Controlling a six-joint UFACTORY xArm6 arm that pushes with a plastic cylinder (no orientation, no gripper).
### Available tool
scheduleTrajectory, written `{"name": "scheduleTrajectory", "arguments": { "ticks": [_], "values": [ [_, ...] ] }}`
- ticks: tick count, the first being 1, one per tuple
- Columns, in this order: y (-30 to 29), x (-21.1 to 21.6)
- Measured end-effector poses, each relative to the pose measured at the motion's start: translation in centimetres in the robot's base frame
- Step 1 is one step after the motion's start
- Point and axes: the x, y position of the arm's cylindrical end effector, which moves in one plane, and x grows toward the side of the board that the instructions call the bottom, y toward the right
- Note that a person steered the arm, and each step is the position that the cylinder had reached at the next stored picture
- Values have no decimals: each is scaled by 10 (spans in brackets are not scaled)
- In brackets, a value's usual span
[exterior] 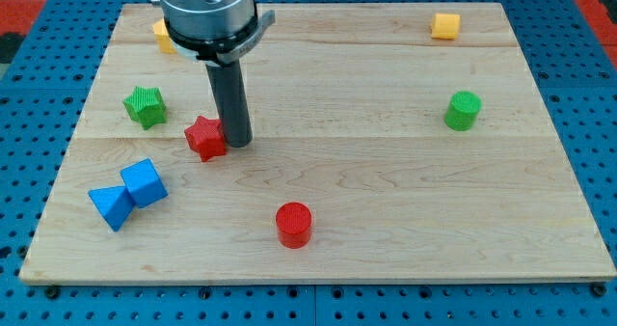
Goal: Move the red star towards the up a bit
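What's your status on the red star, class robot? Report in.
My tip at the red star's right edge, apparently touching. Star sits left of centre. Nothing directly above it; green star lies up-left.

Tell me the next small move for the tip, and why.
Probably bring my tip round to the view's bottom side of the red star, then push toward the view's top. Right now my tip sits at the star's right edge, so a push from here would likely slide it toward the view's left, toward the green star, not up.
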Motion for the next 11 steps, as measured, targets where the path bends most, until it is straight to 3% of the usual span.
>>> {"name": "scheduleTrajectory", "arguments": {
  "ticks": [1,2,3,4,6,9,10,11],
  "values": [
    [-28,23],
    [-58,8],
    [-60,-29],
    [-55,-41],
    [-88,4],
    [-93,-88],
    [-82,-101],
    [-111,-100]
  ]
}}
